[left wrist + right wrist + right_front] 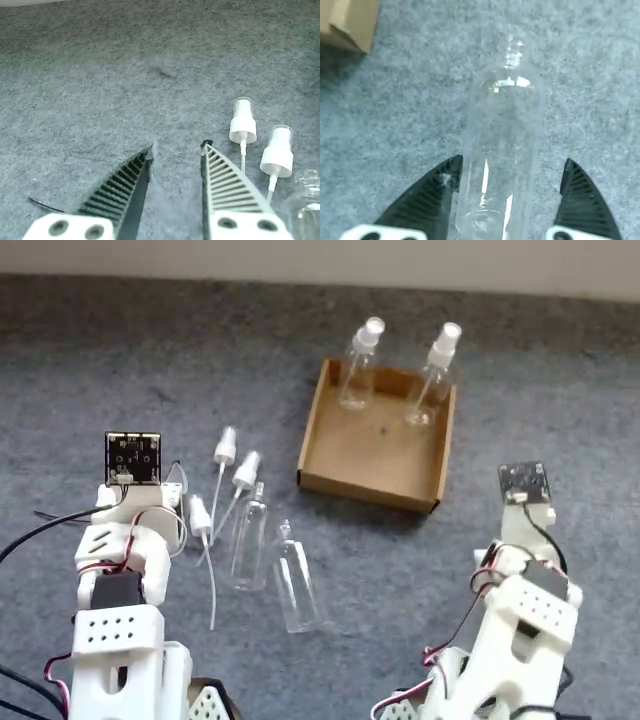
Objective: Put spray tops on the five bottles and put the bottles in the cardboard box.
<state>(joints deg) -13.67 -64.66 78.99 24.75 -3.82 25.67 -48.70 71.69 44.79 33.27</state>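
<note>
The left pincer (177,147) hangs jaws apart over the bench (100,75), the spray tops (243,122) just beside it. The right pincer (513,161), jaws apart, straddles a capless bottle (505,110) lying near the cardboard box (347,22). It should probably close gently and squarely, lest the bottle roll. The bottle's neck points away from the wrist, its long axis along the jaws

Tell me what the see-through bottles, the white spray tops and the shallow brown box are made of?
Clear lying bottles: glossy transparent plastic, possibly glass; the grey carpet shows through, highlights glint. White spray tops: smooth opaque plastic, probably. Shallow brown box: matte cardboard, with folded walls.
</note>
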